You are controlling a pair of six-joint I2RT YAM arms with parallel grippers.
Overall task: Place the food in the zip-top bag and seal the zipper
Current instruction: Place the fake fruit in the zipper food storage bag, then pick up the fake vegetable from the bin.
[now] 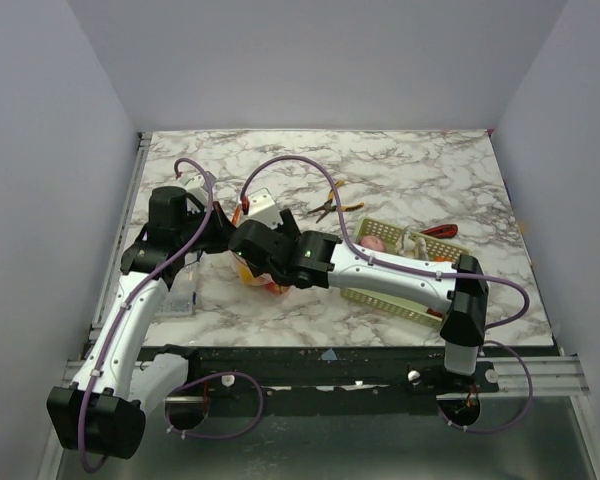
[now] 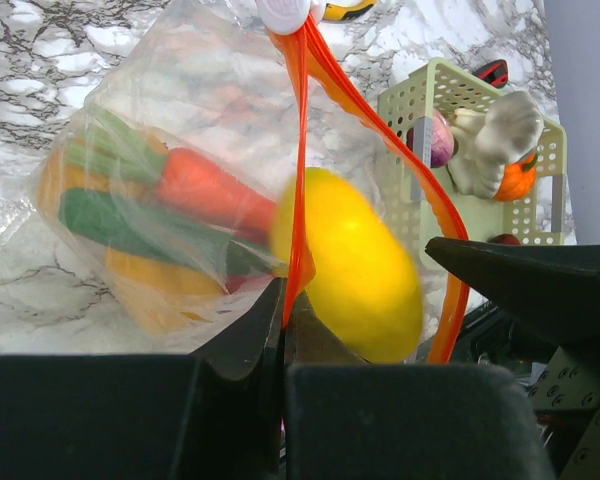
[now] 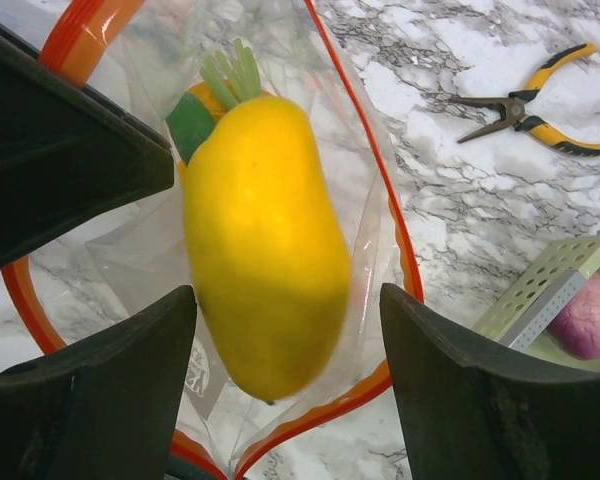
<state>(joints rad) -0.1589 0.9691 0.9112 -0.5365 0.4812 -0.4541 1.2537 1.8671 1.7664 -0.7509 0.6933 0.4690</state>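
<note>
Left jaws clench red-orange zipper strip (image 2: 298,200) of clear crinkly bag (image 2: 170,110); right jaws released astride yellow toy mango (image 3: 263,250); advise withdrawing straight up.

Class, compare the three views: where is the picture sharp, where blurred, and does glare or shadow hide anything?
Top view: even, soft light, no glare on the table. Left wrist view: the carrot is hazy and smeared through the bag, the basket crisper. Right wrist view: the mango is soft-edged, the pliers sharp, its own fingers plain black shapes.
</note>
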